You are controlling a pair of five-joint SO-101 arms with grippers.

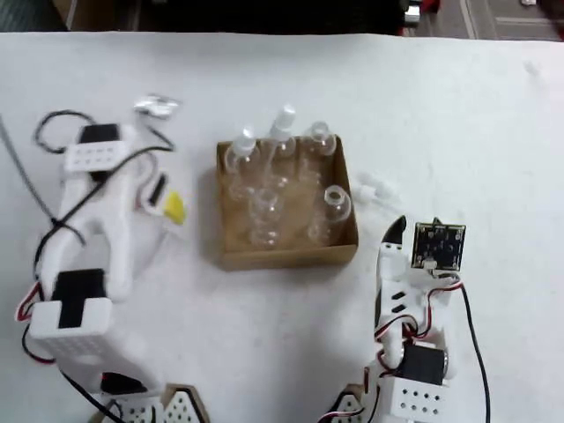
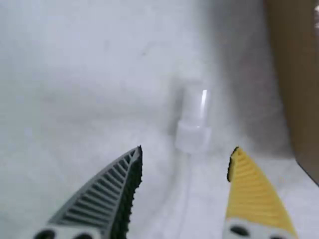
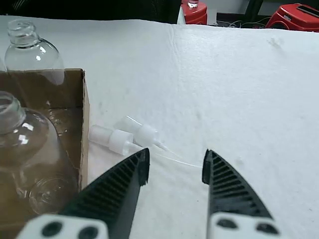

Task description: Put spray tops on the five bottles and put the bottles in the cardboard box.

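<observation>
A cardboard box (image 1: 286, 256) in the middle of the table holds five clear bottles. Two at the back, one (image 1: 240, 154) and another (image 1: 282, 132), carry white spray tops. The other three, among them one (image 1: 335, 207) at the front right, have bare necks. My left gripper (image 1: 167, 201) (image 2: 187, 149) is open left of the box, its grey and yellow fingers on either side of a spray top (image 2: 192, 119) that lies on the cloth. My right gripper (image 1: 392, 233) (image 3: 175, 153) is open by the box's right corner. Just beyond it lie two spray tops (image 3: 112, 139) (image 3: 142, 132) (image 1: 374, 189).
White cloth covers the table. The box wall (image 2: 294, 74) stands close beside my left gripper, and the box corner (image 3: 82, 99) with open bottles (image 3: 30, 45) is beside my right one. My left gripper's shiny camera board is at the back left, near a black cable (image 1: 53, 128).
</observation>
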